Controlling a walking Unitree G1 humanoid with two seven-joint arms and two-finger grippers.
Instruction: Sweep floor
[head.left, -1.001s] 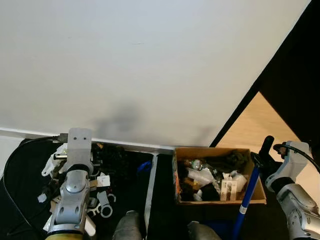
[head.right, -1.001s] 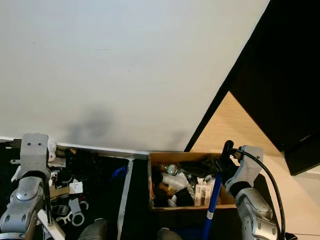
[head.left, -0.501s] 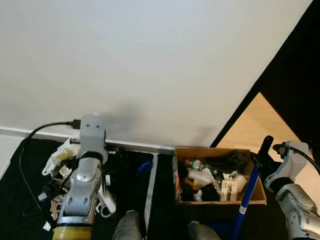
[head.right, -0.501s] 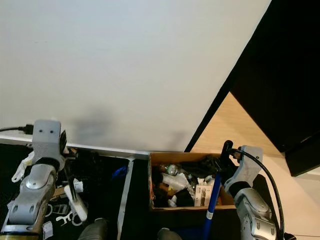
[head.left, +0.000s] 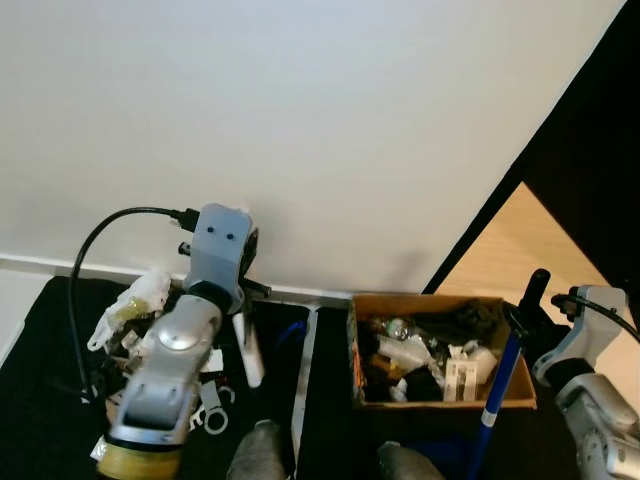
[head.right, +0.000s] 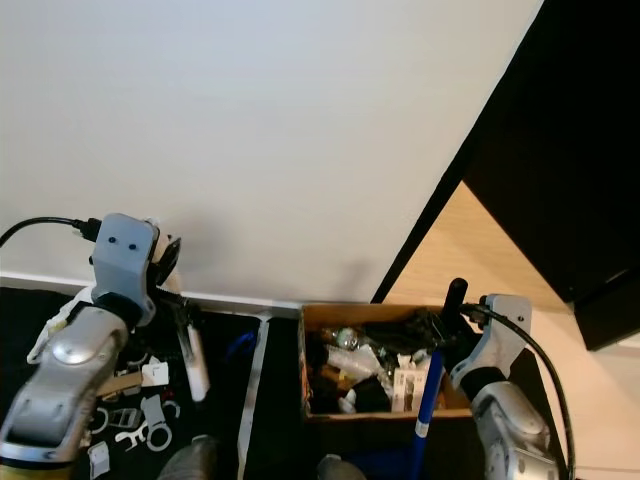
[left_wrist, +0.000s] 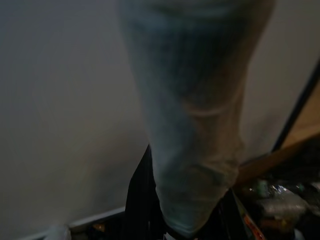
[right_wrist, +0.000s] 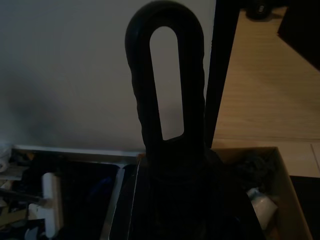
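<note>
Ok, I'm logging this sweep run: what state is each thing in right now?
Left gripper: raised, shut on a white handle.
White handle: held upright, off the clutter.
Right gripper: shut on the dustpan.
Dustpan: upright, by the box.
Box: open, full of rubbish.

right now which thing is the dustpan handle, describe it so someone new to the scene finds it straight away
Start at the white wall and drop to the open cardboard box of clutter on the black mat. Along the box's right side rises a blue pole, the dustpan handle, held by the right gripper. It alone is blue and straight, ending in a black looped grip.
</note>
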